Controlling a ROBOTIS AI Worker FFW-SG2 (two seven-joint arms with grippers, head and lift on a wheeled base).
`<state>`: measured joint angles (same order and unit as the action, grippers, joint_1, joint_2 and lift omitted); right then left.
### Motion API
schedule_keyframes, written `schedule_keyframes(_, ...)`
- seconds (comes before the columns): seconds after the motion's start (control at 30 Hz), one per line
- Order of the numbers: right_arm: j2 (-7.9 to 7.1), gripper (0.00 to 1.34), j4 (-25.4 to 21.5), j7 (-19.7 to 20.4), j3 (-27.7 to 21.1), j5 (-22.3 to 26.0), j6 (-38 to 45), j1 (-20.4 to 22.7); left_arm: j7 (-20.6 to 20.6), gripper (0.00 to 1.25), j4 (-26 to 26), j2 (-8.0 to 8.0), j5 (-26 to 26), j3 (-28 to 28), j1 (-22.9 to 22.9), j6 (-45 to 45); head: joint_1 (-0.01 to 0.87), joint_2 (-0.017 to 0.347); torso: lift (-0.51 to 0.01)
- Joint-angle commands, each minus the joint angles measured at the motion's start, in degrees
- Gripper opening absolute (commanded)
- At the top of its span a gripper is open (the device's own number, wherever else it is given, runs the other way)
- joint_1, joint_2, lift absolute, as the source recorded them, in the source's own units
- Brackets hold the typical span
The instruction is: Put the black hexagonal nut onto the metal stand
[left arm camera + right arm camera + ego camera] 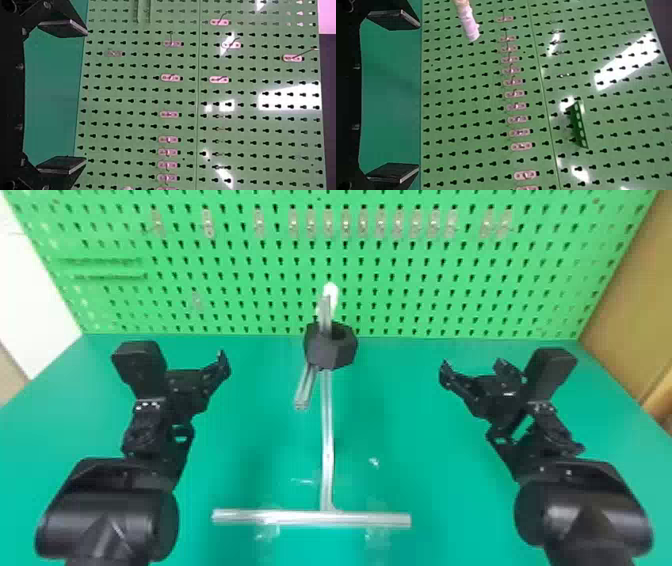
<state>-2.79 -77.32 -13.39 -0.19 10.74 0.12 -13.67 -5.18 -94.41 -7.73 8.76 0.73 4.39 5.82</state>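
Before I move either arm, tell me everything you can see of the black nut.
The black nut is a chunky, flat-sided hexagonal block with a wide central opening, dark and matt, perhaps plastic. It sits high on the metal stand, whose upper rod appears to pass through the opening, toward its left side in the head view. I can't tell exactly what bears it from below. Neither the left gripper nor the right gripper touches it.

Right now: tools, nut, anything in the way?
Left tool and right tool open, empty. Nut on stand. No obstruction seen around nut.
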Motion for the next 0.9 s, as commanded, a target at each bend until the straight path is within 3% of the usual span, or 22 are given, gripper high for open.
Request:
schedule_keyframes(0.0, -0.11, 1.29, -0.2, -0.06, -0.25, -3.35, 0.5, -0.04, -0.01, 1.1, -0.07, 0.0, -0.41, -0.2, 0.01, 0.51, 0.693, 0.081, -0.001)
schedule_keyframes(0.2, 0.42, 1.27, -2.22, 0.2, -1.04, -8.89, 2.34, 0.05, 0.08, 1.1, -0.07, 0.0, -0.94, -0.38, 0.18, 1.47, 0.693, 0.081, -0.001)
schedule_keyframes(0.37, 0.5, 1.27, -4.68, 5.48, -0.25, -10.03, 4.63, 1.1, 0.08, 1.1, -0.07, 0.0, -1.56, -0.47, 0.27, 1.74, 0.693, 0.081, -0.001)
schedule_keyframes(0.67, 0.42, 1.27, -6.7, 15.41, 1.51, -8.89, 5.6, 2.51, 0.08, 1.1, -0.07, 0.0, -1.99, -0.47, 0.36, 1.91, 0.693, 0.081, -0.001)
schedule_keyframes(0.87, 0.5, 1.27, -6.7, 15.67, 0.99, -8.36, 5.6, 2.51, 0.08, 1.1, 0.02, 0.0, -1.99, -0.55, 0.36, 1.91, 0.693, 0.081, -0.001)
